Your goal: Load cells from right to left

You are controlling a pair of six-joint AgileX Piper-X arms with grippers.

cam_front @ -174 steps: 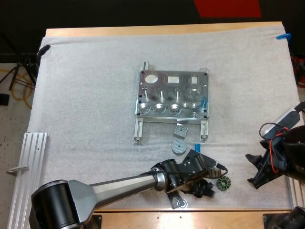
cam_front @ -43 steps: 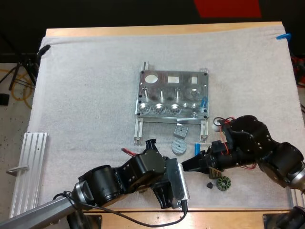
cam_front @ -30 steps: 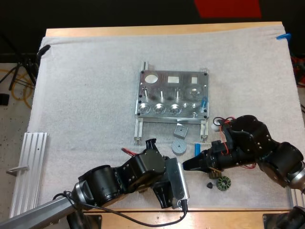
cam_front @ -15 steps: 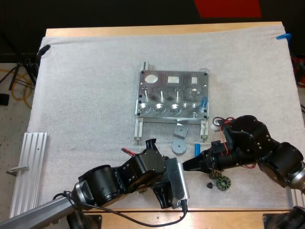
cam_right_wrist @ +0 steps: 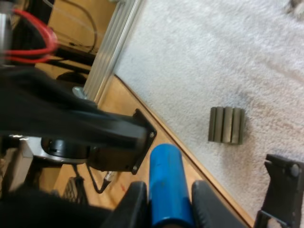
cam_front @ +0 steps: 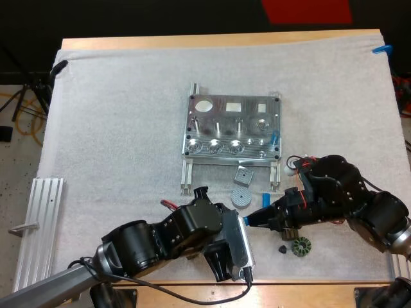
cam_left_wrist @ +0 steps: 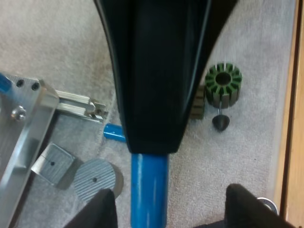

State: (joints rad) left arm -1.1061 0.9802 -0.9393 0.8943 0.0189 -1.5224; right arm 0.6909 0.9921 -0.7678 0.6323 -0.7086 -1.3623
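Note:
My right gripper (cam_front: 252, 221) (cam_right_wrist: 169, 197) is shut on a blue cylinder (cam_right_wrist: 167, 178) (cam_front: 243, 220) and holds it level well above the mat's near side. My left gripper (cam_front: 239, 224) (cam_left_wrist: 168, 202) faces it, open. Its fingers (cam_left_wrist: 102, 209) stand on either side of the cylinder's free end (cam_left_wrist: 148, 185) without touching. The metal fixture (cam_front: 232, 127) sits mid-mat with one blue cylinder (cam_front: 275, 137) standing in its right end. Another blue cylinder (cam_front: 265, 196) (cam_left_wrist: 114, 132) lies on the mat by the fixture's right rail.
A grey square block (cam_front: 243, 174) and a ribbed grey disc (cam_front: 241, 197) lie below the fixture. A green stator (cam_front: 300, 246), a black cone (cam_front: 283, 248) and a ribbed dark part (cam_right_wrist: 227, 125) sit near the table's front edge. An aluminium rail (cam_front: 38, 224) lies far left.
Since 5.8 s ago both arms came together over the mat's near side. In the last second the grippers have barely shifted, the cylinder's end staying between my left fingers.

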